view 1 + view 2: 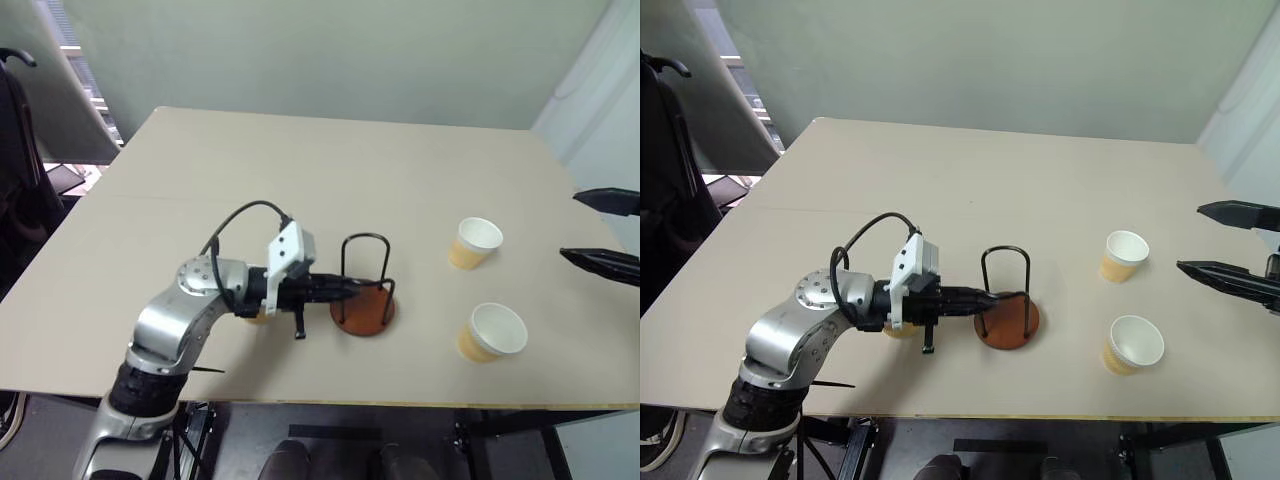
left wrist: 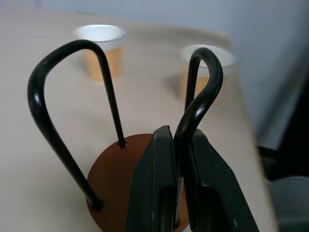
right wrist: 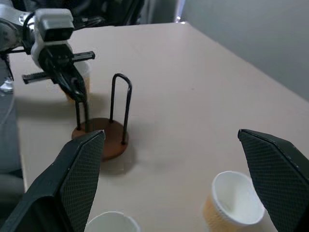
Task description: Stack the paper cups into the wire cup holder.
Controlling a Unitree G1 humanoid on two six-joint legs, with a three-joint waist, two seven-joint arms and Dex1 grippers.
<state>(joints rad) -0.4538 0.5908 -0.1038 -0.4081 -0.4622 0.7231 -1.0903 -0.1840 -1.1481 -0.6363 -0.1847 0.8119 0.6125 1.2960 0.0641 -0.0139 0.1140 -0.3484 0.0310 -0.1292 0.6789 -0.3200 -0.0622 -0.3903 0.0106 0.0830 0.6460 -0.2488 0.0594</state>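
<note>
The wire cup holder [image 1: 371,316], a reddish-brown disc with two upright black wire loops, stands near the table's front edge at the middle. My left gripper [image 1: 345,291] is shut on the nearer loop, and the left wrist view shows its fingers [image 2: 154,183] pinching that wire. Two paper cups stand upright to the right, one farther [image 1: 474,243] and one nearer [image 1: 492,333]. A third paper cup [image 1: 902,330] is mostly hidden behind my left hand. At the right edge my right gripper [image 1: 603,232] hovers open and holds nothing, just right of the two cups.
The tan table [image 1: 300,180] ends close in front of the holder and just beyond the right gripper. A dark chair [image 1: 20,150] stands off the table's left side. A black cable [image 1: 245,212] arches above my left wrist.
</note>
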